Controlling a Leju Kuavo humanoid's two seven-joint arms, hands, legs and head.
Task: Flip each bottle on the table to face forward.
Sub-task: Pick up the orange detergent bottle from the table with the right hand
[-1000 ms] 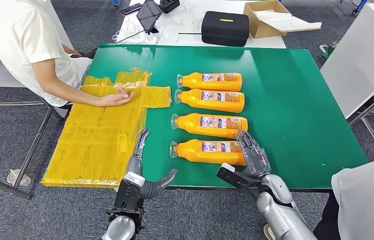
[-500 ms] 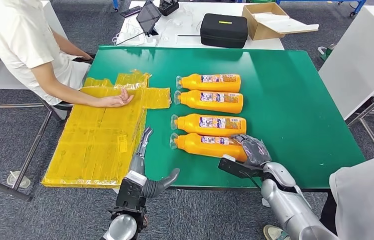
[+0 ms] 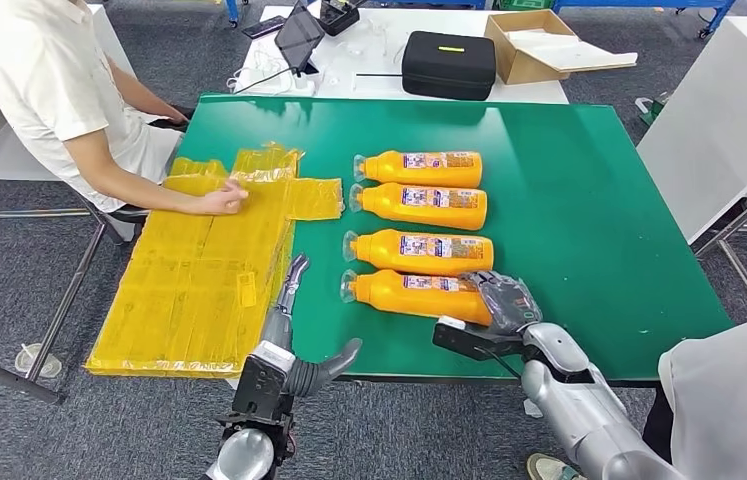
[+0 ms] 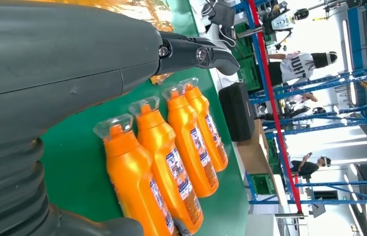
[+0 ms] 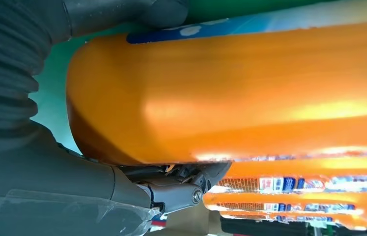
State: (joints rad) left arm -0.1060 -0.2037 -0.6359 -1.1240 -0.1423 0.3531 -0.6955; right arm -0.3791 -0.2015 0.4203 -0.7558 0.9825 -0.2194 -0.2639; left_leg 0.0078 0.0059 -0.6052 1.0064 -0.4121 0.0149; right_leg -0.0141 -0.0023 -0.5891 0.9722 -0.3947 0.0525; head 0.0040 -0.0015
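Several orange bottles lie side by side on the green table (image 3: 589, 200), caps pointing left and labels up. My right hand (image 3: 505, 301) grips the base end of the nearest bottle (image 3: 409, 294), which sits close against the neighbouring bottle (image 3: 419, 250); its label shows as a narrow strip along the far side. In the right wrist view the thumb and fingers (image 5: 181, 184) wrap the orange base (image 5: 220, 93). My left hand (image 3: 287, 325) is open at the table's near edge, fingers stretched toward the caps, touching nothing. The left wrist view shows the bottle row (image 4: 171, 157) beyond its fingers (image 4: 196, 51).
Yellow plastic sheets (image 3: 199, 270) cover the table's left part, with a seated person's hand (image 3: 221, 200) resting on them. A black case (image 3: 447, 62) and a cardboard box (image 3: 539, 35) stand on the white table behind. Another person (image 3: 729, 400) stands at the near right.
My right hand has closed around the nearest bottle's base. The bottle has shifted up against its neighbour and rolled slightly. The seated person's hand has curled a little. The left hand stays put.
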